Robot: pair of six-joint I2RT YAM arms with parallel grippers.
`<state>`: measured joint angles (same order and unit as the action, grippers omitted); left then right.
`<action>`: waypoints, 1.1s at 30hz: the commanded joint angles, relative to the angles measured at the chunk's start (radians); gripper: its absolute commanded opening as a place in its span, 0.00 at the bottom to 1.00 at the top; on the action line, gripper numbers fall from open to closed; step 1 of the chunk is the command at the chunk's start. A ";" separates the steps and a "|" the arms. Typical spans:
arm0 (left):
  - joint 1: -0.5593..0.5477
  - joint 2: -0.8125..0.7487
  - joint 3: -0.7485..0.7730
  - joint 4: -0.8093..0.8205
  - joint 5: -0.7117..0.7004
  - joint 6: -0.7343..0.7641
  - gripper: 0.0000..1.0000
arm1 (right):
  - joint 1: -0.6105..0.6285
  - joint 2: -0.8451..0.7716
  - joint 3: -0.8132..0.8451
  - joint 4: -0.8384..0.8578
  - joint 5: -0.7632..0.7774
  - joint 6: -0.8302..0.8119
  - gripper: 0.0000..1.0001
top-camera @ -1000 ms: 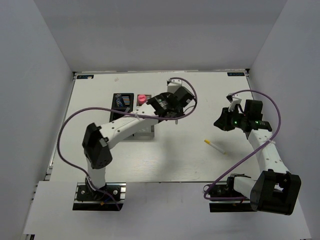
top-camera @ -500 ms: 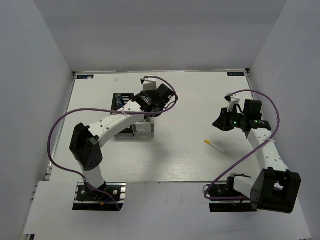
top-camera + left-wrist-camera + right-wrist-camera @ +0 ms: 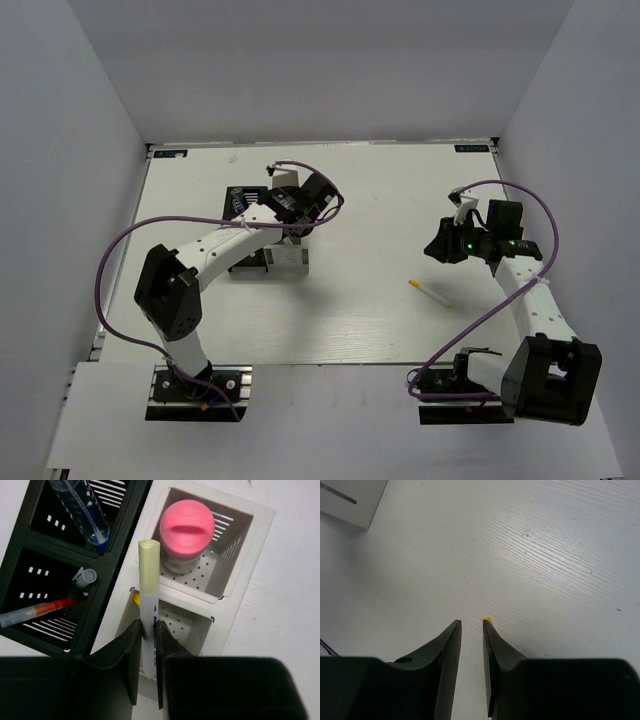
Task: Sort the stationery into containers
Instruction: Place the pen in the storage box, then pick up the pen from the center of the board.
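My left gripper (image 3: 148,627) is shut on a thin white stick with a pale yellow tip (image 3: 148,580) and holds it over the white organiser box (image 3: 252,545). The stubby pink-lidded bottle (image 3: 187,525) stands in that box's far compartment. A yellow tip (image 3: 135,597) shows in its near compartment. The joined black box (image 3: 127,530) holds the blue-and-white tube (image 3: 82,507) and the red pen (image 3: 45,609). In the top view the left gripper (image 3: 290,212) hovers over the boxes (image 3: 288,260). My right gripper (image 3: 437,247) is open and empty above the table. Another yellow-tipped stick (image 3: 430,293) lies below it.
In the right wrist view the jaws (image 3: 471,622) hang over bare white table, with the yellow tip of the lying stick (image 3: 488,620) just beside the right finger. A pale box corner (image 3: 350,500) shows far left. Grey walls enclose the table.
My left arm has swung left with the stick, from right of the boxes to over the white box, now hiding the pink-lidded bottle in the top view. The right arm has barely moved.
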<state>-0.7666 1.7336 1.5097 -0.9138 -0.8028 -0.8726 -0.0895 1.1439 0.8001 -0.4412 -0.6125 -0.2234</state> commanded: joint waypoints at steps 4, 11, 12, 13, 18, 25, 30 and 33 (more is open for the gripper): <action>0.003 -0.011 -0.013 0.018 -0.003 -0.074 0.11 | 0.004 0.022 0.013 -0.021 -0.030 -0.034 0.30; 0.003 -0.032 -0.025 0.006 0.016 -0.095 0.50 | 0.004 0.039 0.022 -0.022 -0.029 -0.031 0.32; 0.003 -0.032 -0.040 0.006 0.016 -0.095 0.53 | 0.005 0.037 0.024 -0.022 -0.029 -0.033 0.32; 0.003 -0.043 -0.051 0.006 0.016 -0.095 0.55 | 0.005 0.045 0.025 -0.021 -0.030 -0.036 0.32; 0.003 -0.061 -0.031 0.015 0.016 -0.095 0.66 | 0.007 0.057 0.036 -0.040 -0.044 -0.050 0.39; -0.010 -0.173 0.043 0.007 0.054 0.032 0.93 | 0.040 0.119 0.082 -0.158 0.049 -0.241 0.52; -0.010 -0.365 -0.098 0.069 0.256 0.135 1.00 | 0.071 0.186 0.094 -0.209 0.224 -0.320 0.58; -0.019 -0.512 -0.240 0.069 0.350 0.123 1.00 | 0.082 0.227 0.090 -0.221 0.275 -0.375 0.61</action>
<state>-0.7715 1.3502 1.3834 -0.8413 -0.5808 -0.7773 -0.0219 1.3449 0.8566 -0.6155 -0.4381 -0.5041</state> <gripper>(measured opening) 0.993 0.603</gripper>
